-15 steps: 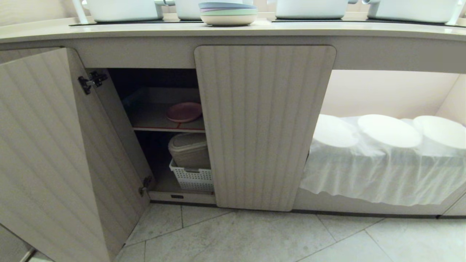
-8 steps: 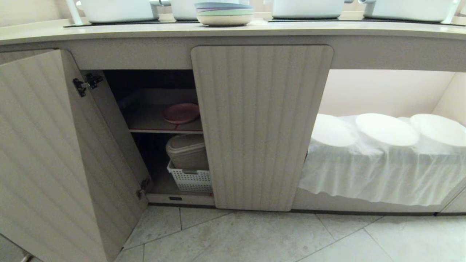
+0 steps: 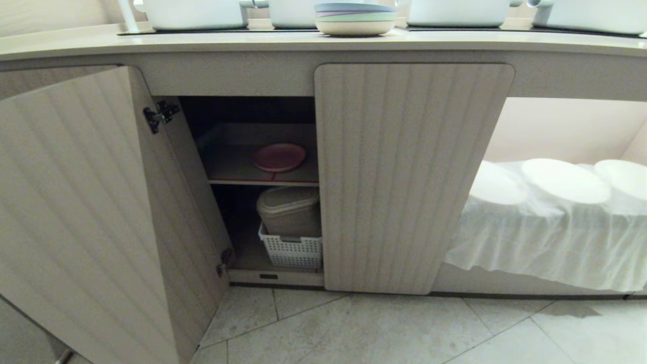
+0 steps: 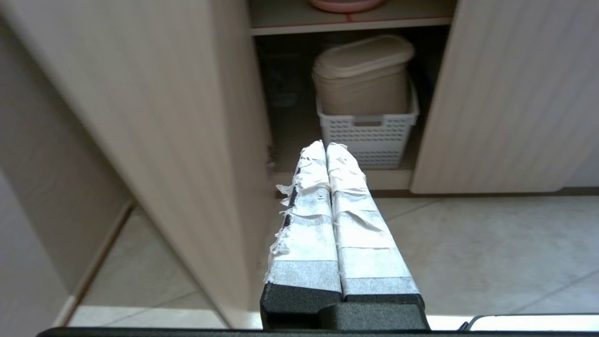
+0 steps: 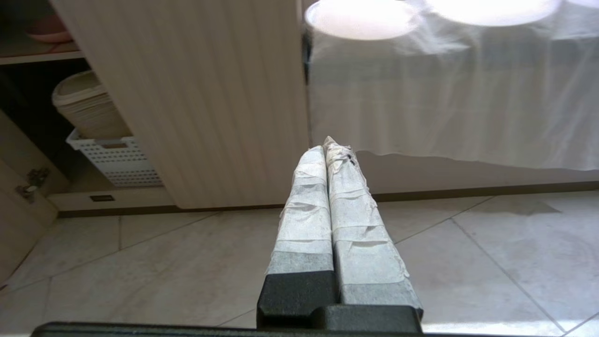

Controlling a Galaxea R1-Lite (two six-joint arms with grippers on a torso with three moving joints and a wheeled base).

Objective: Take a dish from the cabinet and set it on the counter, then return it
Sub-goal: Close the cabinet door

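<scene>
The pink dish (image 3: 279, 157) lies flat on the red-edged upper shelf inside the cabinet (image 3: 414, 177), whose left door (image 3: 96, 212) stands swung open. Its near rim shows in the left wrist view as the dish (image 4: 346, 4), and a sliver of the dish (image 5: 47, 30) in the right wrist view. The counter (image 3: 303, 43) runs along the top of the head view. My left gripper (image 4: 326, 146) is shut and empty, low over the floor before the cabinet's opening. My right gripper (image 5: 327, 146) is shut and empty too, facing the closed right door. Neither arm appears in the head view.
A beige lidded container (image 3: 289, 211) sits in a white perforated basket (image 3: 293, 250) on the cabinet floor. Stacked plates topped by a blue one (image 3: 355, 17) and white pots (image 3: 194, 12) stand on the counter. A white sheet covers round shapes (image 3: 561, 182) at right. The floor (image 3: 404, 328) is tiled.
The whole head view has shifted: the cabinet opening and doors now lie further right in the picture, so the camera has moved. The dish has not moved, but both arms have.
</scene>
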